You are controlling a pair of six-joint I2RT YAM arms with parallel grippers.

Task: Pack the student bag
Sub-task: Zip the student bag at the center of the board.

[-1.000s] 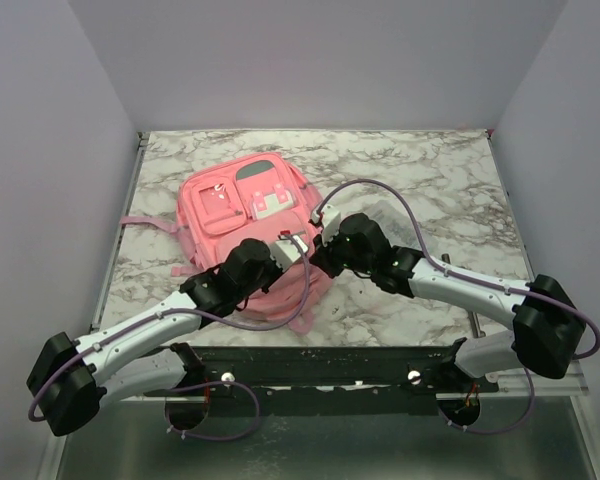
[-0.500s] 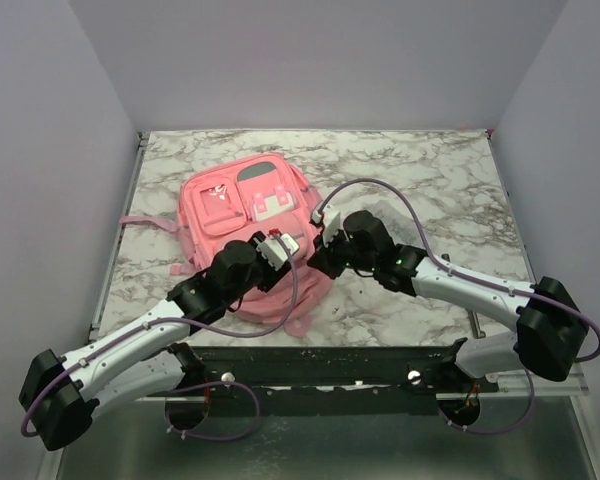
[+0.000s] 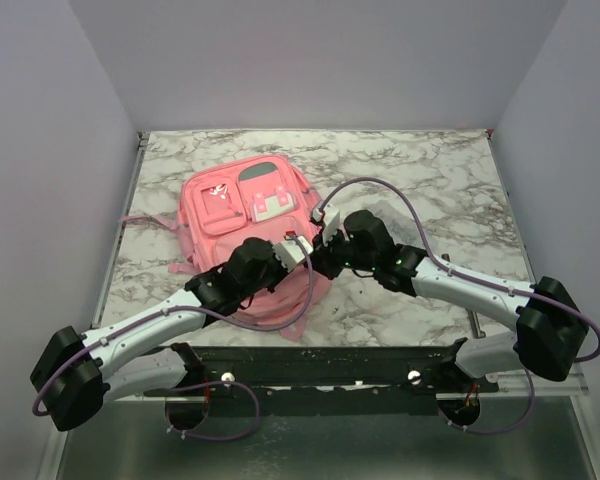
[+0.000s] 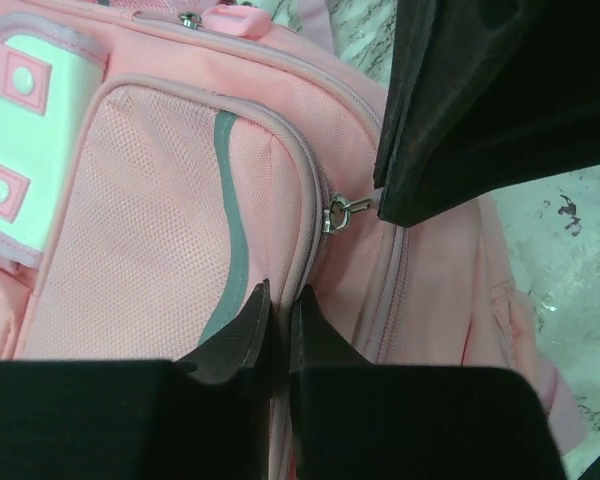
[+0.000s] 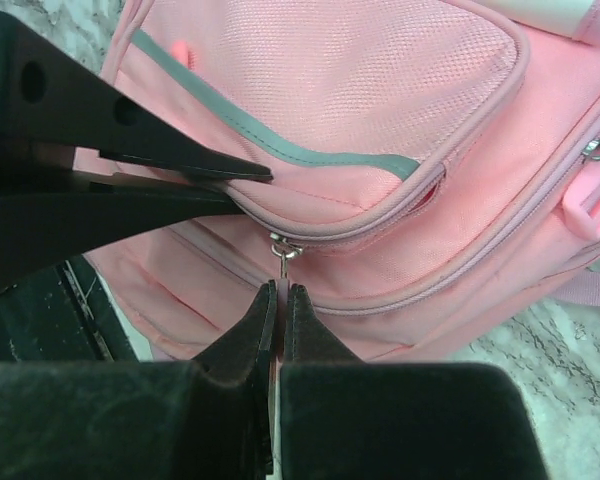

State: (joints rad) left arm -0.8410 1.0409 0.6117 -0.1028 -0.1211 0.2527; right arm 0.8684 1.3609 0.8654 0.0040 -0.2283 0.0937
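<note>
Location of student bag [image 3: 242, 205]: lying flat on the marble desk [image 3: 430, 180], front face up, left of the middle; its near right corner is sitting under the heads of both arms.
Bag front: showing grey-trimmed pockets and a white patch [image 3: 270, 207] in the top view; a pink strap [image 3: 145, 222] is trailing out to the left across the desk.
Left arm: spanning from its near-left base to the bag's near edge.
Left pincer [image 4: 280, 300]: clenching, its two fingers standing almost together with only a sliver of pink cloth between the tips. It appears to be pinching the student bag at the piped rim of the mesh pocket [image 4: 150, 230], just beside the grey stripe [image 4: 230, 190].
Right arm: spanning from the near right to the same corner, its cable looping above it.
Right pincer [image 5: 280, 292]: clamping shut, with its fingers pressing together on the lower end of the metal zipper pull [image 5: 282, 250], which is hanging from the zip track under the mesh pocket's corner.
Pincers together: sitting near each other at that corner, tips apart. The left one is showing at the left of the right wrist view, its tip resting on the pocket rim just above the pull.
Pocket rim: showing a narrow dark slit to the right of the pull in the right wrist view.
</note>
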